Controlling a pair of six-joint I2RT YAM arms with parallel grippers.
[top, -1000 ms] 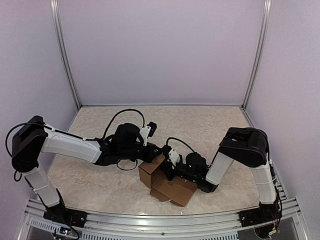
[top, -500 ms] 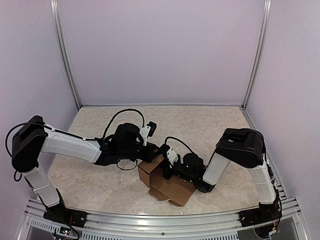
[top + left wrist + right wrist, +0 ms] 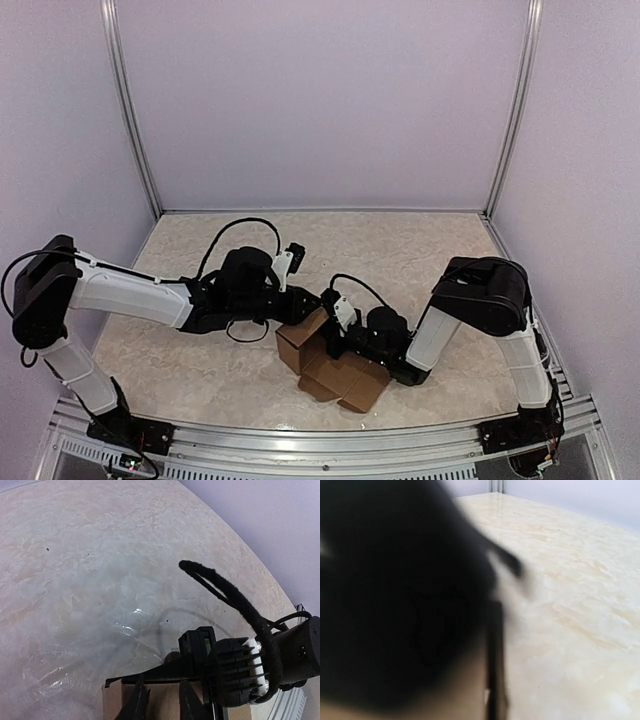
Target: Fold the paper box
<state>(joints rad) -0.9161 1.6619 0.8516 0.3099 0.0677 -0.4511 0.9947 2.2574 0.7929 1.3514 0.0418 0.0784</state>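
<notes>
the paper box [image 3: 335,372] lies on the marbled table [image 3: 420,250] near its front edge, between the two arms and partly folded: one panel stands up on the left side while other flaps spread flat toward the rail. both arms reach in low and meet over it. the left gripper [image 3: 308,305] sits at the upper edge of the raised panel; in the left wrist view its two fingers [image 3: 137,702] stand a little apart, with brown cardboard [image 3: 160,707] showing in the narrow gap and behind them, and they do not seem to pinch it. the right gripper [image 3: 335,337] presses in from the other side, just beside the raised panel, and is closed; whether any cardboard is caught in it cannot be told, since the right wrist view is mostly a dark blur with only pale table [image 3: 570,605] at its right. the right arm's wrist [image 3: 235,672] and a looping black cable [image 3: 235,600] fill the lower right of the left wrist view, very close to the left fingers.
</notes>
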